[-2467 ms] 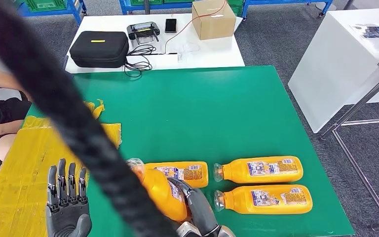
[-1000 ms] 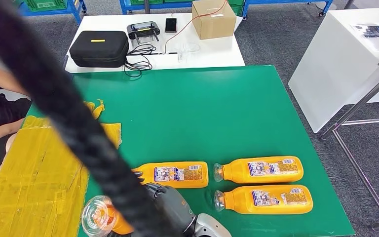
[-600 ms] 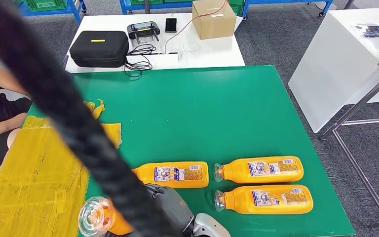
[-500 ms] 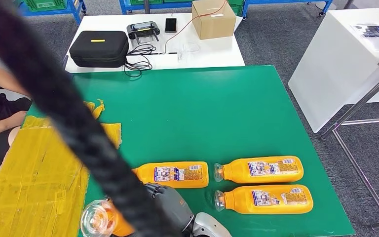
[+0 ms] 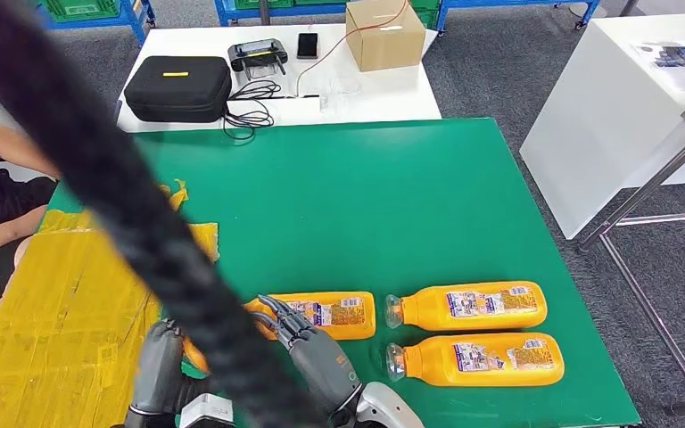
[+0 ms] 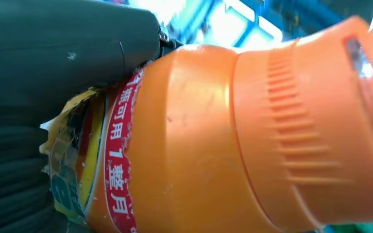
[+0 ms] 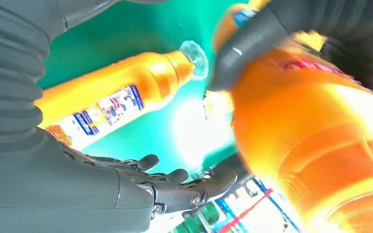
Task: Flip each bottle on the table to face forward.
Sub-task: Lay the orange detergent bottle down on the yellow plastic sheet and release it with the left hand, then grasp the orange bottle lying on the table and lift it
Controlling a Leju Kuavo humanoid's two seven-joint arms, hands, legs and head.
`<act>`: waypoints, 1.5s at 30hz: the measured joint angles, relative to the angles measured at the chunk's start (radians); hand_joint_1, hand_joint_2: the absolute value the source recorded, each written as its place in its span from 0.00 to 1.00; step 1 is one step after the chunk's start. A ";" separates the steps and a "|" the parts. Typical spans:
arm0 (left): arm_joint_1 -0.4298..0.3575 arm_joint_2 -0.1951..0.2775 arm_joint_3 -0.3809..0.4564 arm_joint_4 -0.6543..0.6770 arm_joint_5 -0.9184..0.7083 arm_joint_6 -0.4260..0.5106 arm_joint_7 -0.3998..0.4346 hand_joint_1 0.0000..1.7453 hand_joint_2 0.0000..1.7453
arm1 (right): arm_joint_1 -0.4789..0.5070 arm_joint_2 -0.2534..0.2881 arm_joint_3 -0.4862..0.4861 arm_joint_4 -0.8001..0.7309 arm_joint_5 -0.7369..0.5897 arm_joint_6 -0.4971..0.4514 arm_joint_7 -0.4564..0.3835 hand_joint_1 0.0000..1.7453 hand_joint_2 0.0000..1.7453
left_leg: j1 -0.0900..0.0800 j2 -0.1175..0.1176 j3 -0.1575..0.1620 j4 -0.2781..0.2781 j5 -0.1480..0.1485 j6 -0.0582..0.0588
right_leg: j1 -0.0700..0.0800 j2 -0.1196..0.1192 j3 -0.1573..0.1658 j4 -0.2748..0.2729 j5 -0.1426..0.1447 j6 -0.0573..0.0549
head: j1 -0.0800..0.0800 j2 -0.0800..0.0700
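- Our left hand (image 5: 156, 370) is up at the green table (image 5: 366, 205)'s near edge now, gripping the orange bottle (image 6: 213, 145) that the right hand carried a moment ago.
- Our right hand (image 5: 308, 343) has let go, fingers spread towards 11 o'clock.
- The left wrist view shows that bottle's torn label; from the head, a black cable (image 5: 125, 205) hides it.
- Three bottles (image 5: 477, 308) lie at 12 to 1 o'clock.

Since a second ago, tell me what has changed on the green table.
The left hand has come up and taken hold of the orange bottle that the right hand was carrying; the right hand's fingers have opened off it. The bottle's clear cap, then pointing at the camera, is now out of sight. The three lying bottles have not moved.
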 joint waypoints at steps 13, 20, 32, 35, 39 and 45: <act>-0.227 0.098 0.031 0.202 -0.405 0.069 0.346 1.00 1.00 | 0.010 0.000 -0.101 0.040 -0.017 0.030 -0.017 0.00 1.00 | 0.000 -0.002 -0.001 0.000 0.002 -0.001 | 0.000 -0.002 0.000 0.000 0.000 0.000 | 0.000 0.000; -0.288 0.129 0.050 0.324 -0.447 0.064 0.400 1.00 1.00 | 0.008 0.000 -0.110 0.066 0.019 0.037 0.006 0.00 1.00 | 0.000 -0.002 -0.003 0.000 0.002 -0.001 | 0.000 -0.002 -0.001 0.001 0.000 0.000 | 0.000 0.000; -0.485 0.187 0.084 0.739 -0.503 0.015 0.431 0.00 1.00 | -0.128 0.018 -0.110 0.258 0.283 0.063 0.149 0.00 1.00 | 0.000 -0.004 -0.002 0.000 0.004 -0.001 | 0.000 -0.003 0.001 0.001 0.001 0.001 | 0.000 0.000; -0.527 0.187 0.084 0.820 -0.504 0.023 0.432 0.00 1.00 | -0.180 0.018 -0.109 0.325 0.320 0.073 0.172 0.00 1.00 | 0.000 -0.008 0.001 0.000 0.004 0.000 | -0.001 -0.008 0.005 0.001 0.001 0.001 | 0.000 0.000; -0.557 0.187 0.083 0.875 -0.504 0.023 0.433 0.00 1.00 | -0.212 0.018 -0.109 0.369 0.327 0.075 0.177 0.00 1.00 | 0.000 -0.011 0.004 0.000 0.005 0.000 | -0.001 -0.011 0.009 0.001 0.001 0.001 | 0.000 0.000; -0.557 0.187 0.082 0.899 -0.475 0.032 0.403 0.00 1.00 | -0.244 0.015 -0.106 0.419 0.376 0.079 0.215 0.00 1.00 | 0.000 -0.010 0.006 -0.001 0.008 -0.002 | 0.000 -0.011 0.010 0.001 0.003 -0.002 | 0.000 0.000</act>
